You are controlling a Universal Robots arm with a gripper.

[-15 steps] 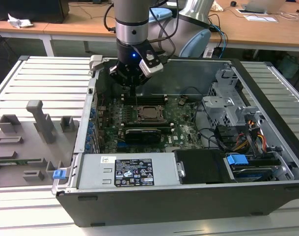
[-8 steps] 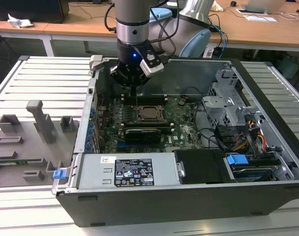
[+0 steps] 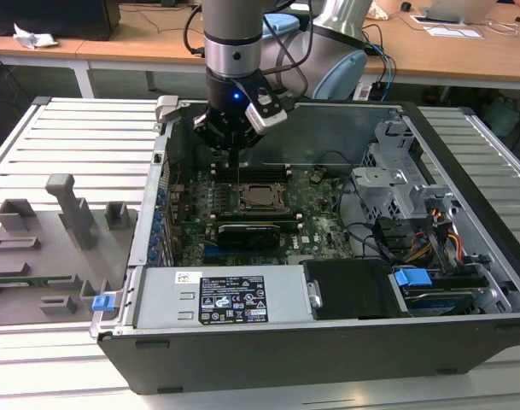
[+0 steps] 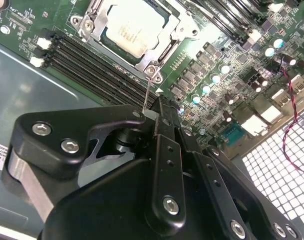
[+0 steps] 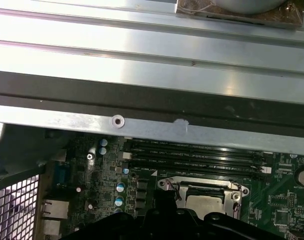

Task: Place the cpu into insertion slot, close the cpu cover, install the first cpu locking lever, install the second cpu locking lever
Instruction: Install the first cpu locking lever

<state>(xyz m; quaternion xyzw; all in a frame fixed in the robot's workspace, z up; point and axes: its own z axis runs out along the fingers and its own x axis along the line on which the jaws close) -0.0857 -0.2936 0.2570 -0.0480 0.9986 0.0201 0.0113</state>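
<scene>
Green circuit board surrounds silvery cpu point(image 4: 133, 31); black gripper point(image 4: 161, 107) fingers pinched together.

An open computer case point(image 3: 328, 342) lies on a ribbed metal worktop point(image 3: 80, 137). Inside it, a green motherboard point(image 3: 319, 226) carries long black memory slots point(image 4: 92, 60), and a black expansion card point(image 3: 247, 235) sits across the board. A silver power supply point(image 3: 217, 299) with a label fills the near edge, beside a blue clip point(image 3: 411, 278). Grey plastic fixtures point(image 3: 67, 213) stand on the worktop at the exterior view's left. A wooden desk point(image 3: 464, 51) runs behind.
</scene>
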